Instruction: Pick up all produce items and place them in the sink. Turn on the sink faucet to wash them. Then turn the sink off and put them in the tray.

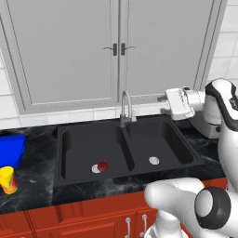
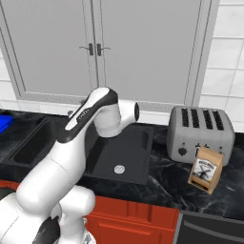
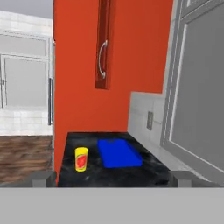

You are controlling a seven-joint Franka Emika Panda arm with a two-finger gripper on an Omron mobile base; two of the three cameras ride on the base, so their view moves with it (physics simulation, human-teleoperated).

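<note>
A small dark-red fruit (image 1: 102,165) lies in the left basin of the black double sink (image 1: 139,160), beside that basin's silver drain. The grey gooseneck faucet (image 1: 125,108) rises behind the central divider. The blue tray (image 1: 11,148) stands on the counter left of the sink, and in the hand view the tray (image 3: 119,153) lies far ahead. My gripper (image 1: 163,104) hovers above the sink's back right corner, to the right of the faucet, pointing left. In the hand view its fingertips (image 3: 43,177) stand wide apart, so the gripper (image 3: 113,179) is open and holds nothing.
A yellow cup with a red band (image 1: 8,180) stands in front of the tray near the counter's edge. A toaster (image 2: 201,132) and a brown bag (image 2: 206,169) sit on the counter right of the sink. Grey cabinet doors hang above the faucet.
</note>
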